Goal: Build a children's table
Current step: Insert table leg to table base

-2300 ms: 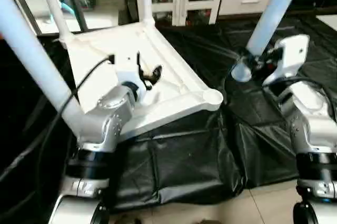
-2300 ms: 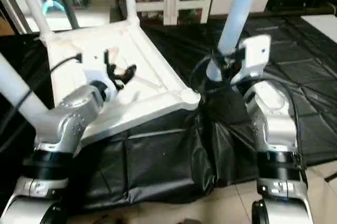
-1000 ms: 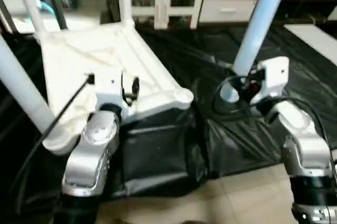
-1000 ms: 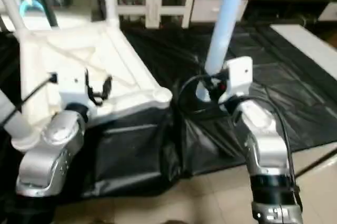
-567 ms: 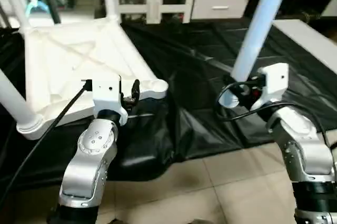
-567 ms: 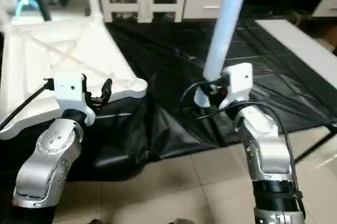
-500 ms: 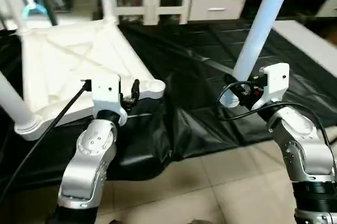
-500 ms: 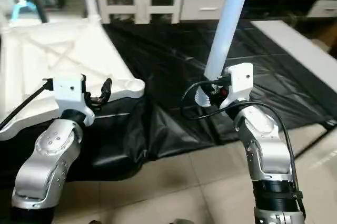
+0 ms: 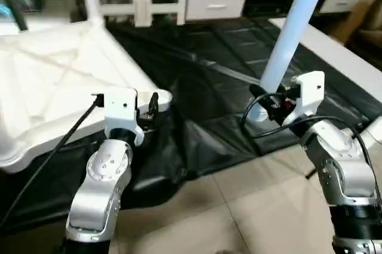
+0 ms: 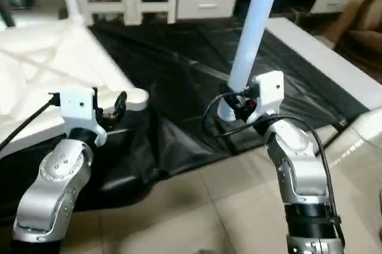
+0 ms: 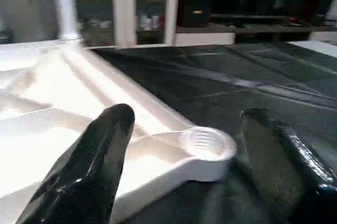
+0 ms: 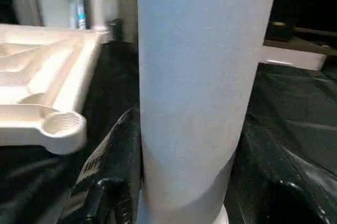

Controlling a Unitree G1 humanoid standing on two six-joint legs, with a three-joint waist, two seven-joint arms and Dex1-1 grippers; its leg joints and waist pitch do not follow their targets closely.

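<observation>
Right fingers [image 12: 113, 182] gripping one leg [image 9: 286, 39]

Below my arms, a table carries a crumpled black sheet [image 9: 227, 81]. On the sheet lies the white top [image 9: 54, 93], ribbed underside up — one corner socket [image 11: 206, 141] open near the sheet's front edge.
</observation>
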